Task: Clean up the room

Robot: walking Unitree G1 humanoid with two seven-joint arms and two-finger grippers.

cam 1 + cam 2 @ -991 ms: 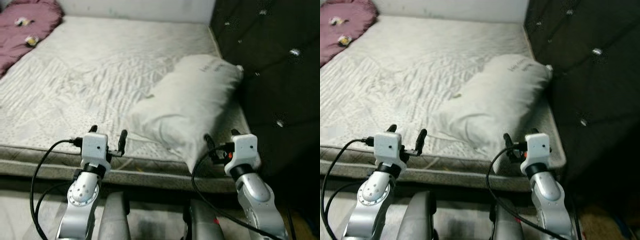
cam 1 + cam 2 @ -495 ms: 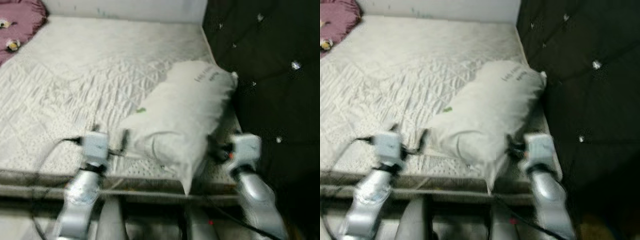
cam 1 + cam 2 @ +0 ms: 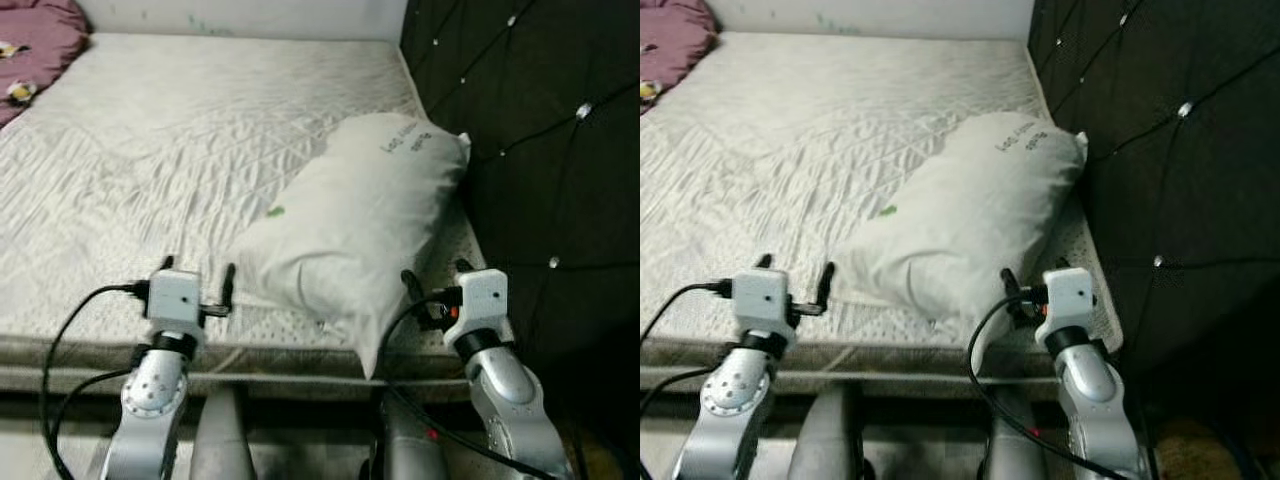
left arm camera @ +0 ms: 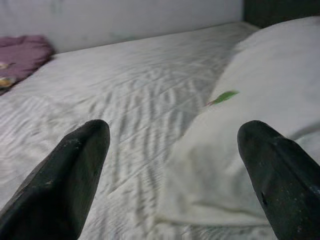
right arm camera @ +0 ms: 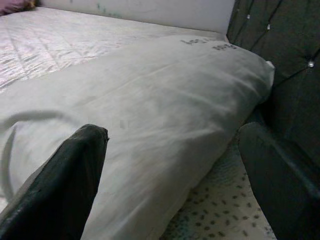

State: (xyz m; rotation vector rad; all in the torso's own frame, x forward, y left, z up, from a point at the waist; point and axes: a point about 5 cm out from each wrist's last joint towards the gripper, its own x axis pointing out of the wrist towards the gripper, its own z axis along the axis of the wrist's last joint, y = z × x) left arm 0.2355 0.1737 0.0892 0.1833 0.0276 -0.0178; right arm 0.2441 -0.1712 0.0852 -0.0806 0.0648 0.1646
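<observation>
A white pillow lies slanted on the right side of the bed, its far end against the black headboard. A small green scrap sticks to its near part. My left gripper is open over the mattress edge, just left of the pillow's near corner. Open too, my right gripper hovers at the pillow's near right side, with the pillow's flank straight ahead between its fingers. Neither gripper holds anything.
The bed's quilted white mattress stretches away to a pale wall. A black tufted headboard stands along the right. A purple blanket with small items on it lies at the far left corner.
The camera has swung slightly right and steadied after a blur, so the pillow sits nearer the middle. Both grippers stay open at the mattress edge.
</observation>
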